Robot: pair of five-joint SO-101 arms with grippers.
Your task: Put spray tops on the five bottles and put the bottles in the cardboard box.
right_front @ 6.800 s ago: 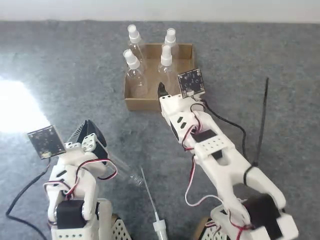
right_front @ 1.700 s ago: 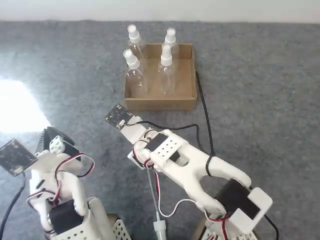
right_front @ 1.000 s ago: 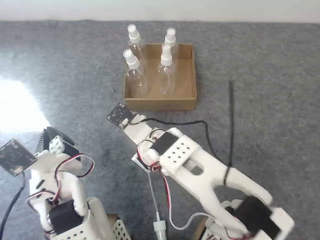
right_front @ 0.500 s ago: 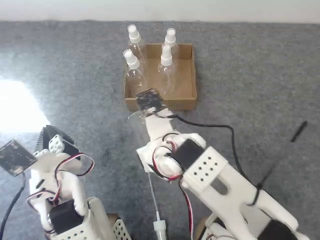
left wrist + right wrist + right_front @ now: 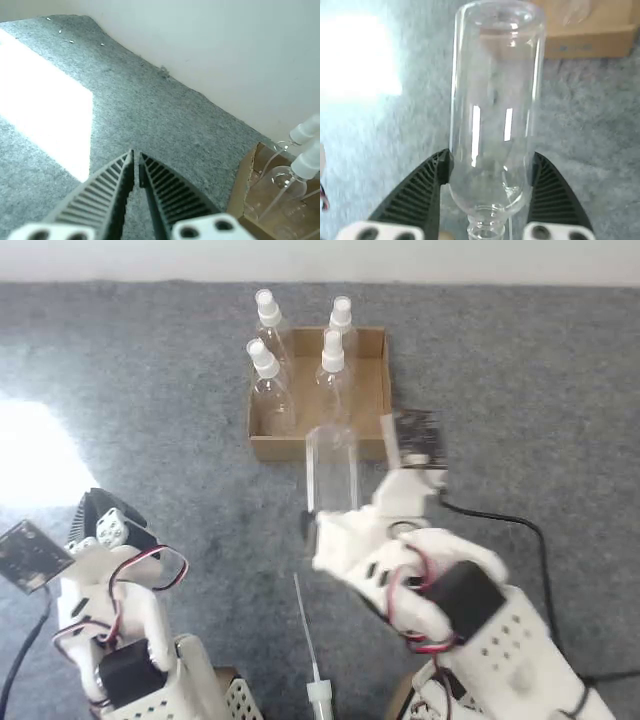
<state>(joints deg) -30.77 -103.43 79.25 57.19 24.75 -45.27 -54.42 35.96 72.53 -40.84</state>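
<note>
Your right gripper (image 5: 489,161) has its fingers spread around an uncapped clear bottle (image 5: 495,100), pinching it near the neck, with the base pointing at the near wall of the cardboard box (image 5: 275,449). Your left gripper (image 5: 136,155) holds nothing, its fingers nearly pressed together. The box, toward the surface's far edge, holds four capped bottles (image 5: 270,390). A loose spray top (image 5: 316,687) lies at the near edge.
</note>
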